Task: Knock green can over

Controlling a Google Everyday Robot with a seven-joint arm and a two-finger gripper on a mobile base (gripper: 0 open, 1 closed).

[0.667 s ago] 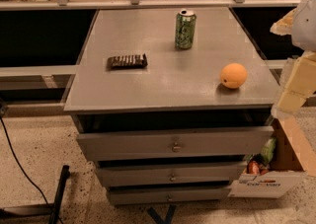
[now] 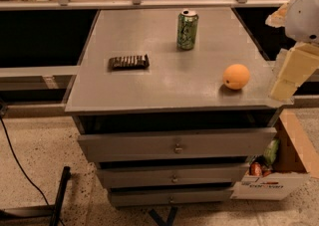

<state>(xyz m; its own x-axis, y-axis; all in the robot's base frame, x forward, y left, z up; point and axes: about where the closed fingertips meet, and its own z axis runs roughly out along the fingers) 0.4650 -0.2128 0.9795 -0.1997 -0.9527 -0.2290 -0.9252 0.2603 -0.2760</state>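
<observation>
The green can [image 2: 187, 30] stands upright at the back middle of the grey cabinet top [image 2: 164, 85]. It has pale print and a silver top. An orange fruit [image 2: 236, 76] sits to its front right, near the right edge. My gripper [image 2: 289, 73], with cream-coloured parts under a white arm, hangs at the right edge of the cabinet. It is just right of the orange and well apart from the can, and it holds nothing that I can see.
A dark ribbed snack bar [image 2: 129, 61] lies on the left part of the top. The cabinet's drawers [image 2: 177, 146] stand slightly pulled out. A cardboard box [image 2: 279, 170] with items sits on the floor at the right. A shelf rail [image 2: 149, 2] runs behind.
My gripper has shifted slightly to the left at the right edge. The can, the orange and the bar have not moved.
</observation>
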